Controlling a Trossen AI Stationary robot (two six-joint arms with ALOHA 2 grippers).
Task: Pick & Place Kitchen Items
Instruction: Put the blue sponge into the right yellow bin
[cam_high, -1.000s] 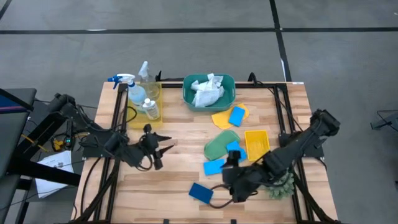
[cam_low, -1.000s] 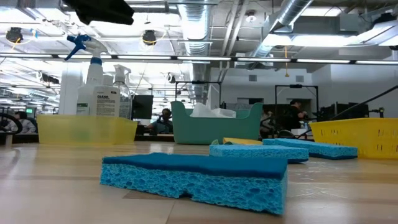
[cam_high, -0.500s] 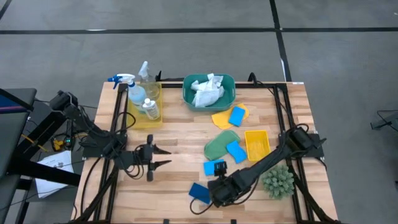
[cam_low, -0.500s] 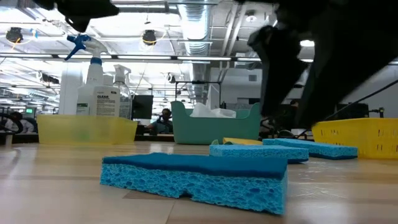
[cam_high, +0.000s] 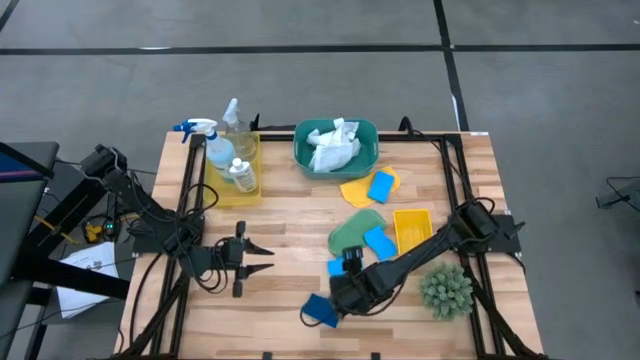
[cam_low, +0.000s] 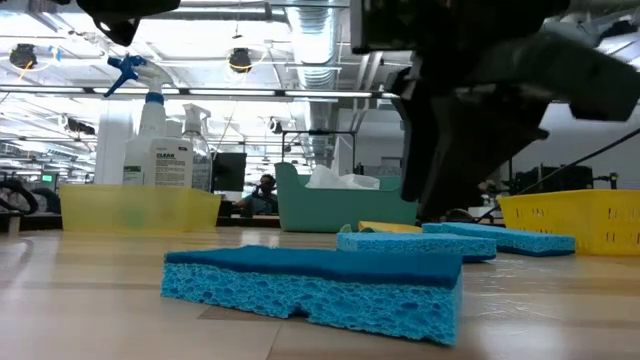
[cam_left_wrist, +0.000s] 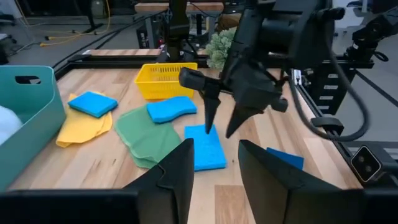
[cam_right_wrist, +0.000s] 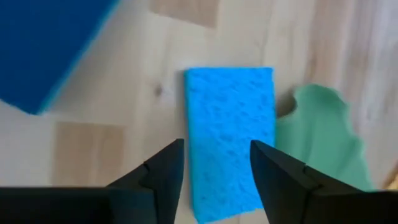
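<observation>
Step in hand: lining up to pick the light-blue sponge (cam_right_wrist: 231, 140) off the bare wood near the table's front, just beside the green cloth (cam_right_wrist: 320, 143).
Right gripper (cam_high: 338, 293): poised above that sponge, pointing down, fingers (cam_right_wrist: 163, 175) apart with one on each long side; nothing held.
Left gripper (cam_high: 262, 257): waiting over the left half of the table, well apart from the sponges; fingers (cam_left_wrist: 177, 169) apart, nothing between them.
Other sponges: dark-blue sponge (cam_high: 321, 310) at the front edge, close beside the right gripper; another light-blue one (cam_high: 379, 242) on the green cloth, a third (cam_high: 381, 186) on the yellow cloth (cam_high: 357, 192).
Bottles: two spray bottles (cam_high: 215, 148) and a small bottle standing in the yellow tray (cam_high: 247, 195) at the back left.
White cloth (cam_high: 333, 147): lying in the teal basin (cam_high: 366, 133).
Doing it well: probably best to keep centred across the narrow width, come straight down until the tips reach the wood, then squeeze gently, since soft foam will likely give.
Risk: drifting sideways could catch the edge of the green cloth or nudge the dark-blue sponge.
</observation>
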